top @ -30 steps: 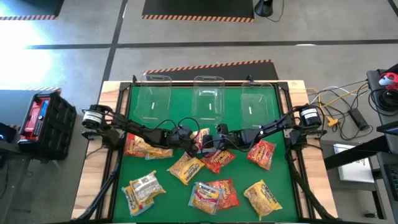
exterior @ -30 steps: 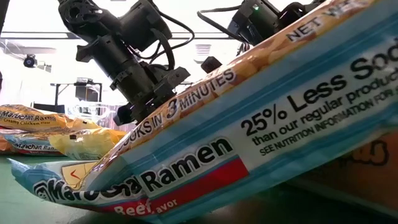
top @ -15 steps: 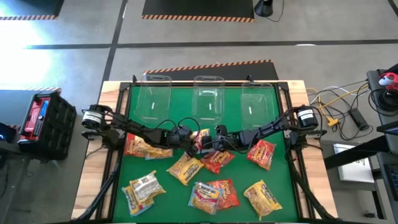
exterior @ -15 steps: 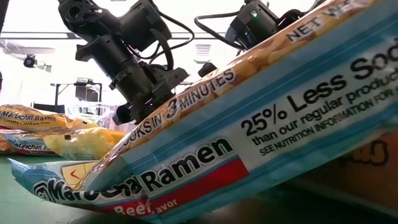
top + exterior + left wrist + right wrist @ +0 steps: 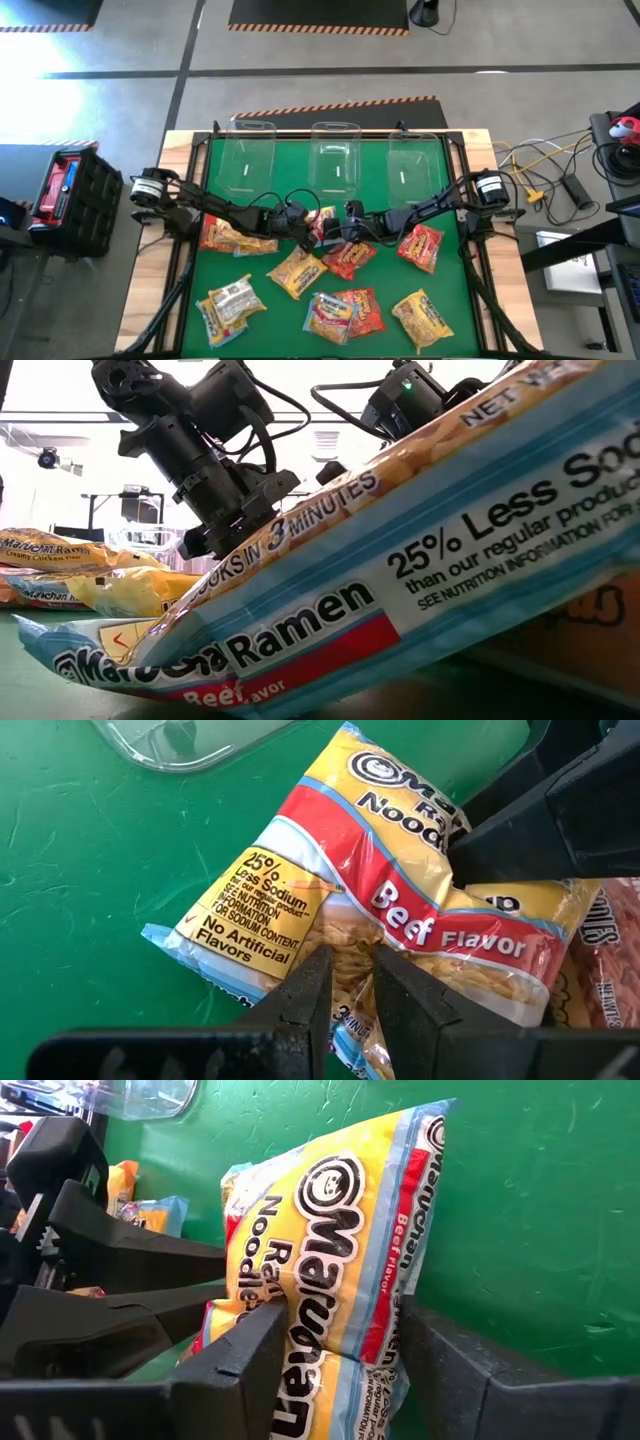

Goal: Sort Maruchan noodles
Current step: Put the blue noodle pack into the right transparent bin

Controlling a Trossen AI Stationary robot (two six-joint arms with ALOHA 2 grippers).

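Note:
A yellow Maruchan packet with a red Beef Flavor band (image 5: pixel 323 221) (image 5: pixel 400 910) (image 5: pixel 330 1250) sits at the table's middle between my two grippers. My left gripper (image 5: pixel 315 228) (image 5: pixel 350 985) comes from the left and is shut on it. My right gripper (image 5: pixel 337 228) (image 5: pixel 345 1365) comes from the right with one finger on each side of it. Other noodle packets lie flat on the green mat: yellow-orange (image 5: pixel 297 270), red (image 5: pixel 420 245), pale (image 5: pixel 232 300). My left gripper pinches the packet's edge (image 5: pixel 345 955) at its noodle-picture end between its two fingers, which slant down from the table's left. The packet lies tilted beyond them; whether its low corner (image 5: pixel 155 935) touches the mat I cannot tell. My right gripper has the packet across its width between its two fingers, one on each long edge (image 5: pixel 400 1315), near the end closest to it. It slants down from the table's right. The packet stands tilted and is bowed between the fingers.
Three clear bins (image 5: pixel 245 160) (image 5: pixel 335 160) (image 5: pixel 415 165) stand along the far edge. Red packets (image 5: pixel 350 255) lie just under the grippers. In the low view a packet (image 5: pixel 420 560) close to the lens hides most of the table.

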